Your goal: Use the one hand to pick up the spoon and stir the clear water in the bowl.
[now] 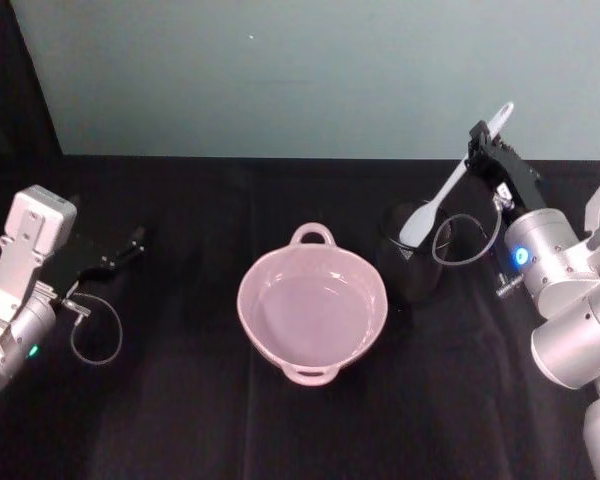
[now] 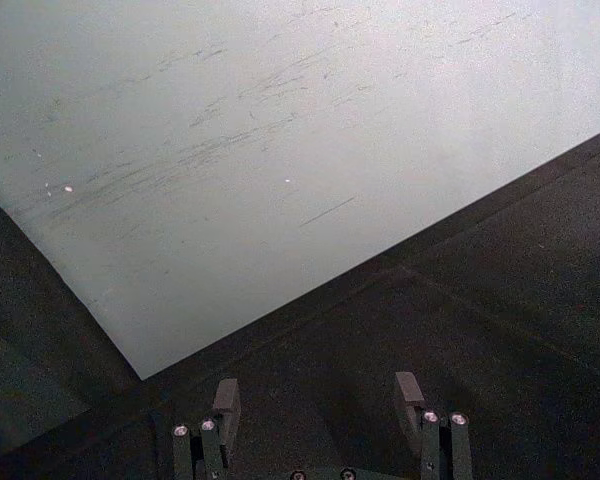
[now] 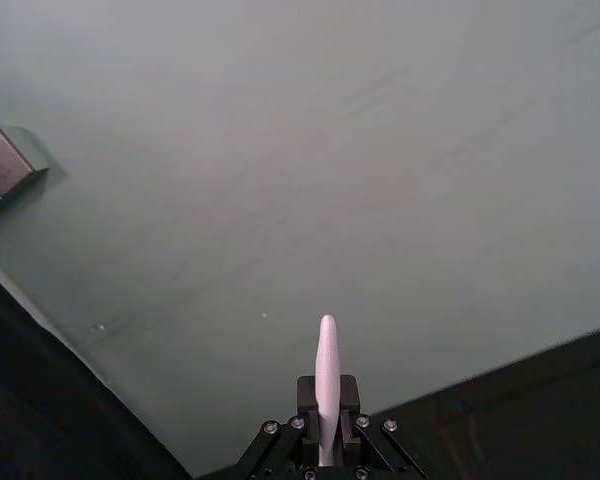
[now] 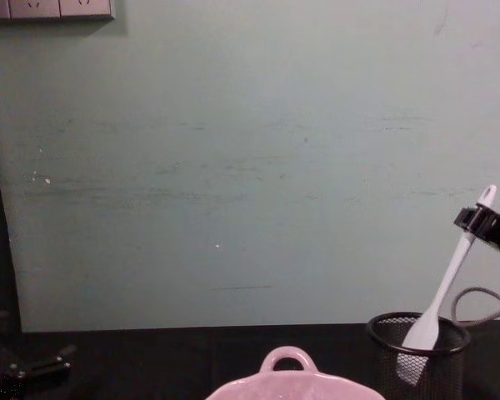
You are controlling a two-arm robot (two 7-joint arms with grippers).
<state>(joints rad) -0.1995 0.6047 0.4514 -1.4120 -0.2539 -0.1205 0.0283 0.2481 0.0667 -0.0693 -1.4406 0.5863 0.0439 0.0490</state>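
Pinching the spoon (image 1: 450, 187) near its handle tip, my right claw (image 1: 483, 147) is tilting this light, stiff, slippery plastic in the mesh cup (image 1: 412, 262) beside the bowl (image 1: 312, 305), left claw (image 1: 130, 246) idling open.

spoon (image 1: 450, 187) in mesh cup (image 1: 412, 262), right of bowl (image 1: 312, 303)

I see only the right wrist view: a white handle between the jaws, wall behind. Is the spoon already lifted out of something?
Observer: Not fully. In the chest view the spoon has its head still inside the black mesh cup.
Operator: Where is the bowl?
Observer: The pink bowl sits left of that cup.
Operator: And the other arm?
Observer: The left gripper rests open at the table's left side.
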